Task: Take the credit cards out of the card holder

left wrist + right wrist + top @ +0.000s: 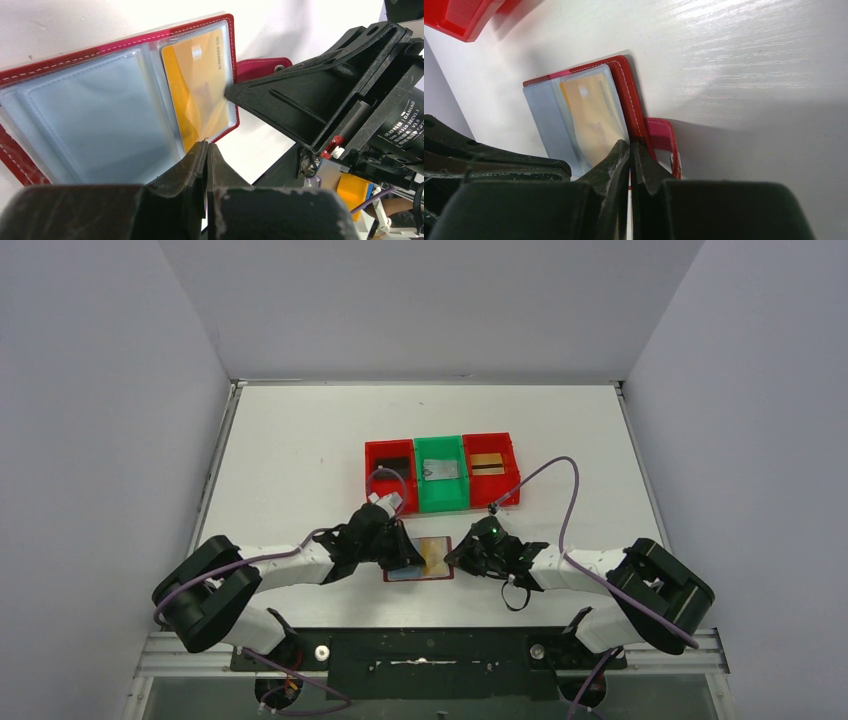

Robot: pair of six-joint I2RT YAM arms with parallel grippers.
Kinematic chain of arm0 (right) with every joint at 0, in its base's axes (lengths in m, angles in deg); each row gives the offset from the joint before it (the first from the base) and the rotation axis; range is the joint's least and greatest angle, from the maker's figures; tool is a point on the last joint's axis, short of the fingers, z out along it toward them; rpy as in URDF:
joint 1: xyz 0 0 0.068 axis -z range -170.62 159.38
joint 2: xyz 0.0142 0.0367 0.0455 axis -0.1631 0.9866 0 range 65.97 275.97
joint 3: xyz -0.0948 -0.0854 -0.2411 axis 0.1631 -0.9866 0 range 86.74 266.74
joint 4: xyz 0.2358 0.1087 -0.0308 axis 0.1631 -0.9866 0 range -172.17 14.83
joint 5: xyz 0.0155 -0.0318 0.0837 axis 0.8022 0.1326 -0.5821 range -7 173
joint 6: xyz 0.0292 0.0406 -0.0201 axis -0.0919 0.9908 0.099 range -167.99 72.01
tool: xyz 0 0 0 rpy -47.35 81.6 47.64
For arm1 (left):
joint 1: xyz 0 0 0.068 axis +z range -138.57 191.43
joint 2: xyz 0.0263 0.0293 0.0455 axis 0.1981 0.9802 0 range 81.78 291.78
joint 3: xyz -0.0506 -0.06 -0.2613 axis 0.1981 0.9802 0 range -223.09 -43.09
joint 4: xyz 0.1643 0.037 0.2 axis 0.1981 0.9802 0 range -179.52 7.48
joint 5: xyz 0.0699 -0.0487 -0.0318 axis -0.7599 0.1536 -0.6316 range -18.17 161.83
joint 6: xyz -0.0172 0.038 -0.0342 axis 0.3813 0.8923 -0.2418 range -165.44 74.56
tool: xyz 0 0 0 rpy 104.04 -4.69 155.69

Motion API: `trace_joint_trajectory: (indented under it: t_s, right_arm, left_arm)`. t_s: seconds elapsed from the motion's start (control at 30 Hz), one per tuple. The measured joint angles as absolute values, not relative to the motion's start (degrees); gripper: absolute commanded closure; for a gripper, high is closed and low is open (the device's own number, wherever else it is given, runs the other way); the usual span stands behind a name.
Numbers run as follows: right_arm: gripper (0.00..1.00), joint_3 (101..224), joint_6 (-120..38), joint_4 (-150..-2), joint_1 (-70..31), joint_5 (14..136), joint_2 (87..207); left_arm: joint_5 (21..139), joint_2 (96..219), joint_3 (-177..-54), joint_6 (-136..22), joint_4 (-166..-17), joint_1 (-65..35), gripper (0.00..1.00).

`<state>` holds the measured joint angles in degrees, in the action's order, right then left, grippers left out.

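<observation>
The card holder [440,573] lies open on the table between both grippers, dark red with pale blue-grey sleeves [85,115]. A gold-yellow credit card [200,75] sits inside its right sleeve, also seen as the gold card [596,117]. My left gripper [206,144] is shut, its tips at the sleeve's near edge by the card's corner. My right gripper [630,143] is shut too, its tips at the holder's red border [631,100] beside the snap tab [664,137]. From the left wrist, the right gripper's fingertip [237,92] touches the sleeve's right edge.
Three bins stand behind the holder: a red bin [372,480] with a dark card [392,464], a green bin [441,497] with a silvery card [445,470], a red bin [508,472] with a gold card [487,464]. Purple cables loop over both arms.
</observation>
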<state>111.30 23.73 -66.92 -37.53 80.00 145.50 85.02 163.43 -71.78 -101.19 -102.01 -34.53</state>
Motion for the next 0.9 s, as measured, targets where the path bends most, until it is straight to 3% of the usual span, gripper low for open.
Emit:
trace_joint_trajectory:
  t_s: [0.13,0.27,0.9]
  right_arm:
    - [1.0,111.4,23.9,-67.0,-37.5,80.0,145.7]
    - [1.0,111.6,24.3,-67.2,-37.5,80.0,145.8]
    - [1.0,111.8,24.8,-66.5,-37.6,80.0,146.4]
  left_arm:
    - [84.9,163.3,-71.5,-101.7,-102.0,-34.2,0.7]
    - [84.4,163.6,-71.6,-102.1,-102.0,-33.9,0.62]
    - [75.3,169.6,-82.1,-100.4,-89.9,-35.4,0.51]
